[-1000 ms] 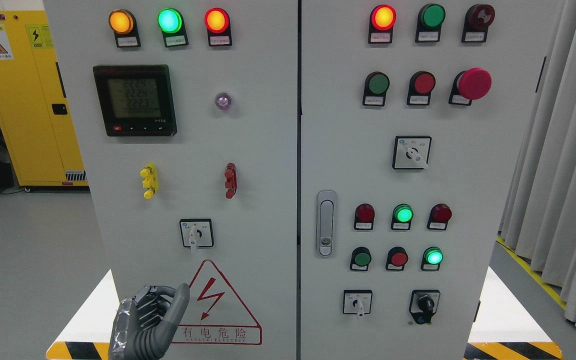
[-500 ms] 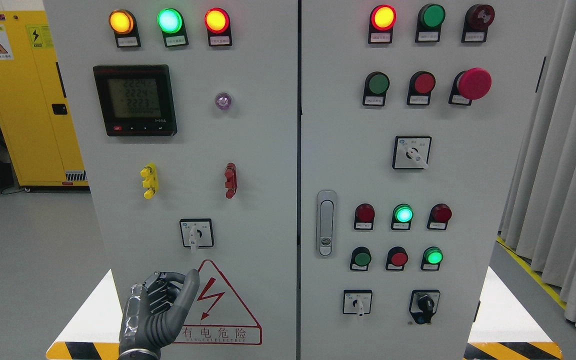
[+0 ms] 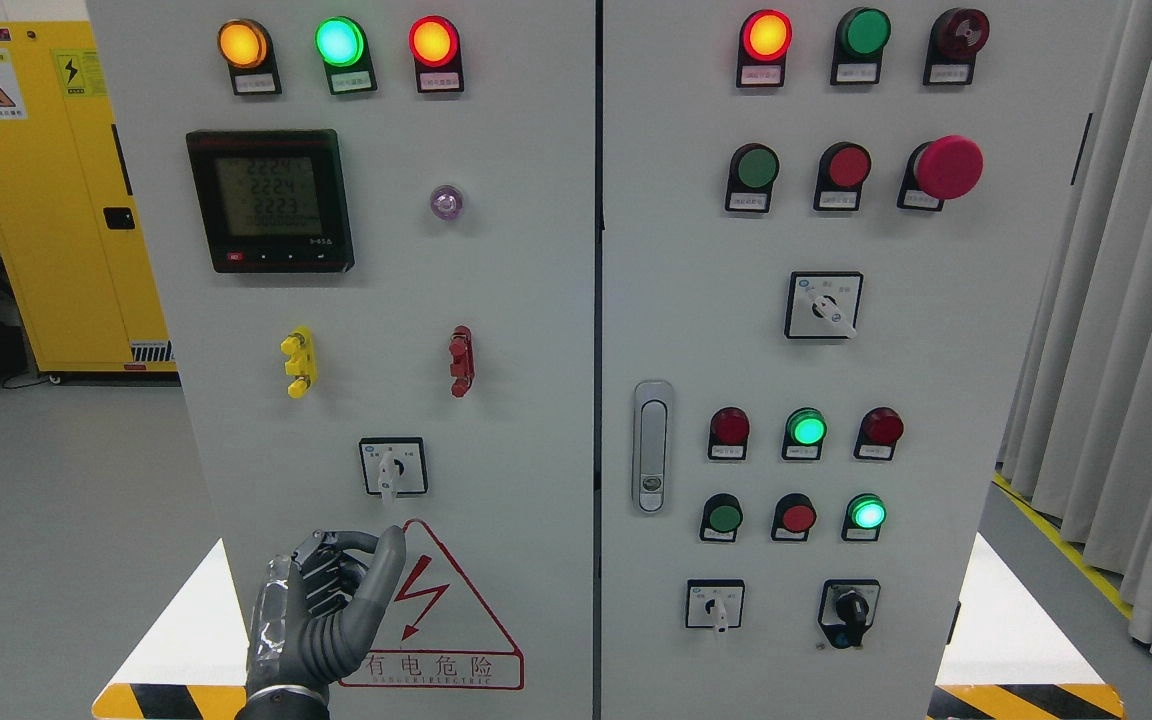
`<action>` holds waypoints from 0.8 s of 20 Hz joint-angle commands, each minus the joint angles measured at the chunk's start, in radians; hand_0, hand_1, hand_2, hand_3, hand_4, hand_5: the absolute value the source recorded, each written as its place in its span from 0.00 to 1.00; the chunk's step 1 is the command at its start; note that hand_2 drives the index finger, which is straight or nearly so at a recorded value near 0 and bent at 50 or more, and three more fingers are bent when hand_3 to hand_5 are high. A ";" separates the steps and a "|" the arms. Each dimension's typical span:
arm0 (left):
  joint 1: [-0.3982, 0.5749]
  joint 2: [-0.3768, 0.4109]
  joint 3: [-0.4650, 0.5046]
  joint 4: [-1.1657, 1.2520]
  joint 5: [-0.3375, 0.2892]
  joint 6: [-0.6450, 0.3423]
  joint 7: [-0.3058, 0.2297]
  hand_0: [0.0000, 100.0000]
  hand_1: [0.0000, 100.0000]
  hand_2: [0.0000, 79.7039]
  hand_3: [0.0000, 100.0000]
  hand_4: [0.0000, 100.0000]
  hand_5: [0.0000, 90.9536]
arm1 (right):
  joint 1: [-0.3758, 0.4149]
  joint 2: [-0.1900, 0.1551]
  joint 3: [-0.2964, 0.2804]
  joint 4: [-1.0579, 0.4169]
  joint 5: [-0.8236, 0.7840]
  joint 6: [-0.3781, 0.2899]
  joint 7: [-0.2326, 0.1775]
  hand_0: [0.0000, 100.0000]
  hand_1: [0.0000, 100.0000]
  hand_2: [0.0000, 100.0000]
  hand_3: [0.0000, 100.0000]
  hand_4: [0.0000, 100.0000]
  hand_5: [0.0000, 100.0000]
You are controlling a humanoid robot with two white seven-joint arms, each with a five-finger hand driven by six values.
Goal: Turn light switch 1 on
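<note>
Left robot hand (image 3: 331, 610) sits low on the left cabinet door (image 3: 516, 300), fingers curled w/ nothing held, just under the rotary switch (image 3: 393, 467). Prob. staged there so the thumb side can reach up & twist the knob. Switch untouched.

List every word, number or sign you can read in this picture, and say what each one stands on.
"有电危险", with a lightning bolt: red warning triangle on the left cabinet door.
"2224", "2224", "2223": digital meter.
Lightning-bolt and warning-triangle signs: yellow cabinet; its wording is unreadable.
Label plates under the lamps and buttons: too small to read.
</note>
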 commanded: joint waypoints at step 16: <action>-0.059 -0.014 0.005 0.016 -0.003 0.053 0.009 0.18 0.60 0.67 0.85 0.88 0.97 | 0.000 0.000 0.000 0.000 0.000 0.000 0.001 0.00 0.50 0.04 0.00 0.00 0.00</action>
